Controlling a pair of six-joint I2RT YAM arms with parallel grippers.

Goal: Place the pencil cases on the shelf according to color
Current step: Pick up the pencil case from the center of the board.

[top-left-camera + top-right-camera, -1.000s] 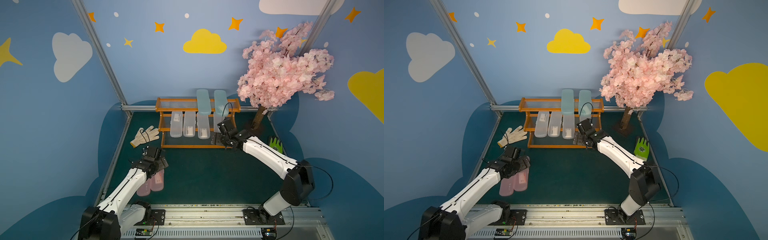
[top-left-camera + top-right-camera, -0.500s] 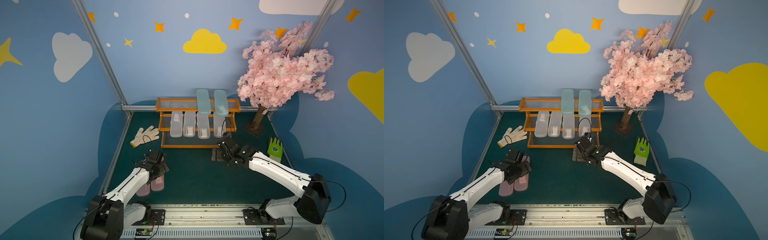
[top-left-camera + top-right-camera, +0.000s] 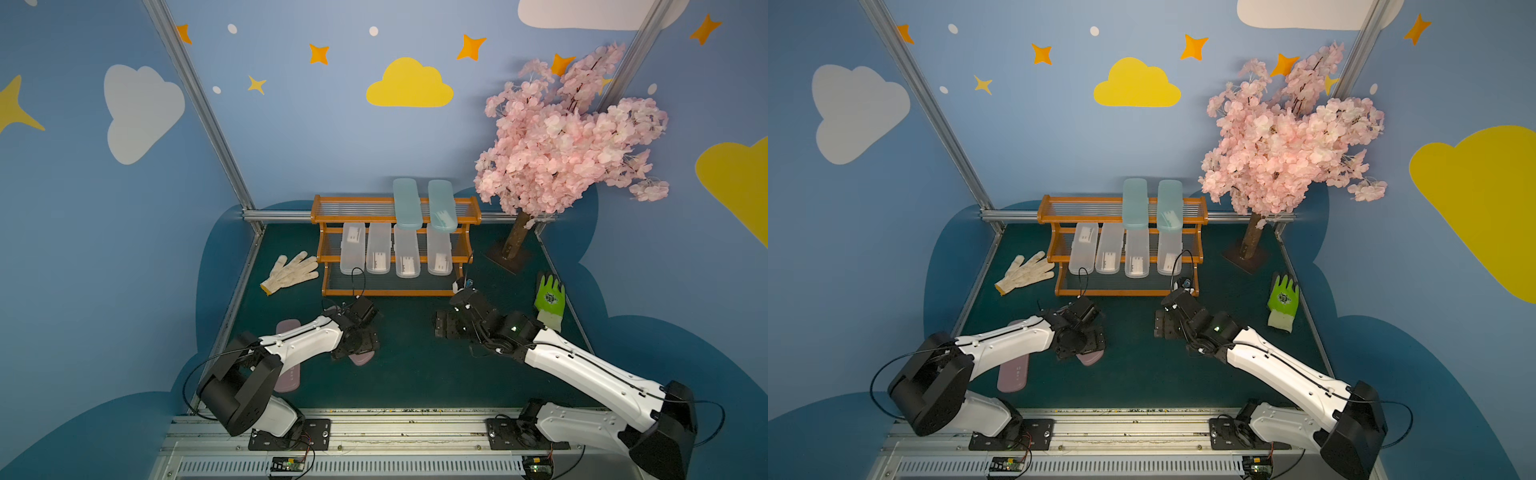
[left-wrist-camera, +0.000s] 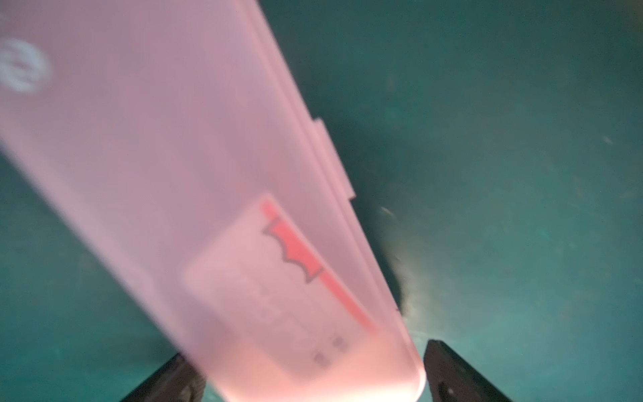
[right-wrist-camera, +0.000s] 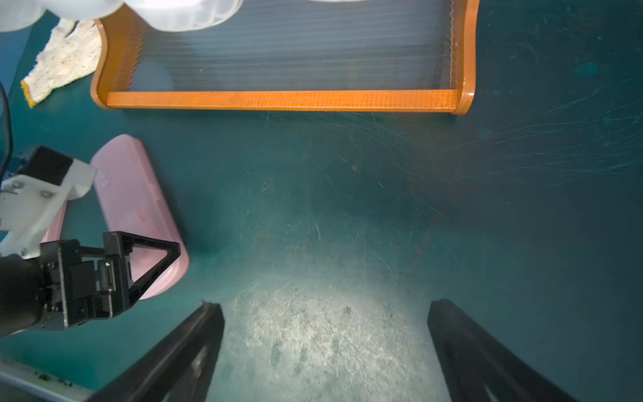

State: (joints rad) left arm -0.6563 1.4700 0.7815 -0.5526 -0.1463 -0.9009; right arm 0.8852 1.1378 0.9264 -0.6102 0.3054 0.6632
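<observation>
The orange-brown shelf stands at the back of the green mat. Two light blue pencil cases lie on its top tier and several clear ones on the middle tier. My left gripper is open around one end of a pink case just above the mat. Another pink case lies partly under the left arm. My right gripper hangs open over bare mat in front of the shelf.
A white glove lies left of the shelf and a green glove near the right wall. A pink blossom tree stands at the back right on a dark base. Blue walls close in three sides.
The right arm has pulled back from the shelf's right end to the mat in front, still open. The left gripper has moved one pink case to the right, away from the other.
</observation>
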